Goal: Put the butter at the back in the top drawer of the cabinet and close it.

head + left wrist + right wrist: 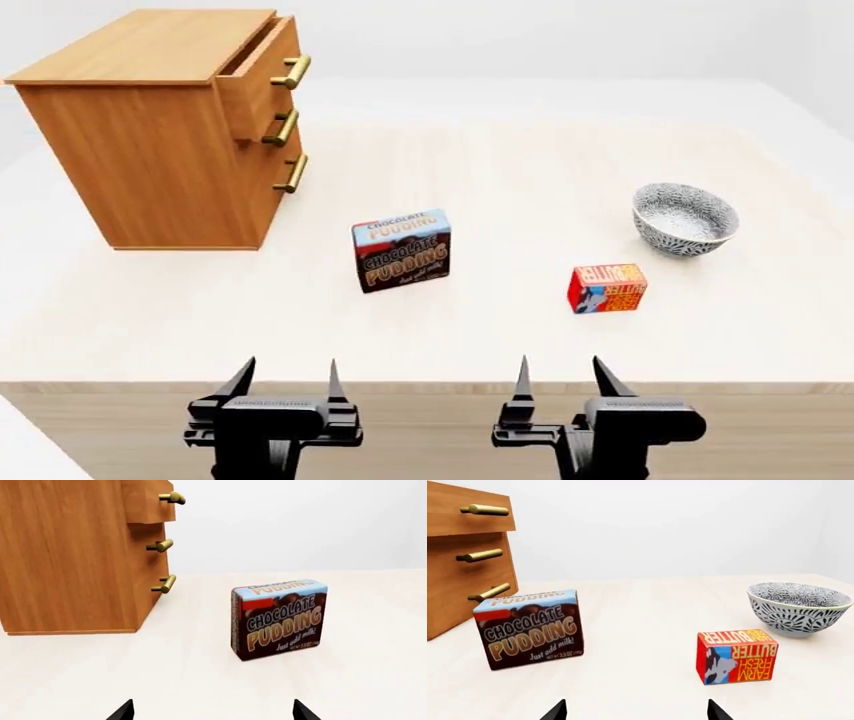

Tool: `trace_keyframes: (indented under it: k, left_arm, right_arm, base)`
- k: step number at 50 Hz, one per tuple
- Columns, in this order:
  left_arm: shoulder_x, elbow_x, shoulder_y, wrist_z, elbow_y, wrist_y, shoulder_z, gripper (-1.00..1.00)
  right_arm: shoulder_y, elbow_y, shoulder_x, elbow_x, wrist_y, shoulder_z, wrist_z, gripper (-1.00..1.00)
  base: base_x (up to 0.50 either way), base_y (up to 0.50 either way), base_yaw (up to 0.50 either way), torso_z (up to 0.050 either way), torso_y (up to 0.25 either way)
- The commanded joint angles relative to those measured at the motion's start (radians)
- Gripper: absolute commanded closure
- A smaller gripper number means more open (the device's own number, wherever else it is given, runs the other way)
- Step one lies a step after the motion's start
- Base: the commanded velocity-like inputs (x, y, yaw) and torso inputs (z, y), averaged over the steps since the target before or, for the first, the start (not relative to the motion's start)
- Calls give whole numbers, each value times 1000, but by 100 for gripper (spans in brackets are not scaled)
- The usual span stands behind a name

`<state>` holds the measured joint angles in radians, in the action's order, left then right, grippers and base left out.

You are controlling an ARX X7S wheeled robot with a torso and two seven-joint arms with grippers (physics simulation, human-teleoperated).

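Note:
The butter point(607, 288) is a small red-and-orange box standing on the pale table, right of centre; it also shows in the right wrist view point(737, 657). The honey-coloured cabinet point(140, 140) stands at the far left. Its top drawer point(260, 75) is pulled out a little, with a brass handle point(291, 72); in the wrist views the top drawer point(150, 500) point(467, 512) sticks out past the two below. My left gripper point(286, 383) and right gripper point(559, 380) hover open at the table's near edge, holding nothing, well short of the butter.
A brown-and-blue chocolate pudding box point(402, 249) stands mid-table between the cabinet and the butter. A patterned grey bowl point(683, 219) sits just behind the butter at the right. The table's front edge point(427, 384) runs just under both grippers.

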<state>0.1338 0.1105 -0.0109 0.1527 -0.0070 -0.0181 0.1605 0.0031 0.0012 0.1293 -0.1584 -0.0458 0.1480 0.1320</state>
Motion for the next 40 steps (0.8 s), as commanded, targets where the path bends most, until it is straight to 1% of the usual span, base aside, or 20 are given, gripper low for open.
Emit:
trace_keyframes:
  k: [1, 9, 11, 15, 21, 26, 28, 31, 33, 35, 40]
  left_arm:
    - [6, 8, -1, 9, 0, -2, 11, -100]
    - [15, 4, 3, 19, 18, -10, 17, -100]
    - [21, 13, 14, 19, 65, -9, 14, -100]
    - [43, 31, 40, 29, 224, 62, 9, -100]
    - [82, 55, 87, 64, 509, 206, 3, -100]
    - [86, -63, 122, 157, 681, 267, 19, -100]
    - [93, -68, 140, 162, 734, 285, 19, -100]
    - [104, -51, 169, 158, 794, 277, 10, -100]
    - [94, -46, 189, 177, 809, 219, -14, -100]
    - [93, -34, 202, 185, 823, 201, -30, -100]
    - [115, -128, 245, 201, 874, 180, -6, -100]
  right_arm:
    - [-1, 1, 8, -15, -10, 5, 7, -100]
    - [3, -9, 11, -29, -7, 2, 17, -100]
    - [-3, -41, 14, -28, -2, 7, 19, -100]
    - [-38, -205, 35, -10, 50, 20, 44, -100]
    - [-82, -498, 74, -5, 210, 35, 82, -100]
    - [-132, -683, 85, 34, 267, 46, 130, -100]
    - [-152, -746, 90, 55, 282, 56, 144, -100]
    - [-179, -816, 99, 79, 296, 71, 157, -100]
    - [-194, -844, 105, 93, 298, 80, 164, -100]
    - [-205, -864, 111, 107, 299, 87, 170, -100]
    - [-238, -895, 122, 137, 283, 107, 182, -100]
  base:
    - [0, 0, 0, 0, 0]
    - [0, 0, 0, 0, 0]
    - [0, 0, 0, 0, 0]
    - [0, 0, 0, 0, 0]
    - [0, 0, 0, 0, 0]
    - [0, 0, 0, 0, 0]
    - [0, 0, 0, 0, 0]
    - [0, 0, 0, 0, 0]
    - [0, 0, 0, 0, 0]
    - [0, 0, 0, 0, 0]
    - [0, 0, 0, 0, 0]
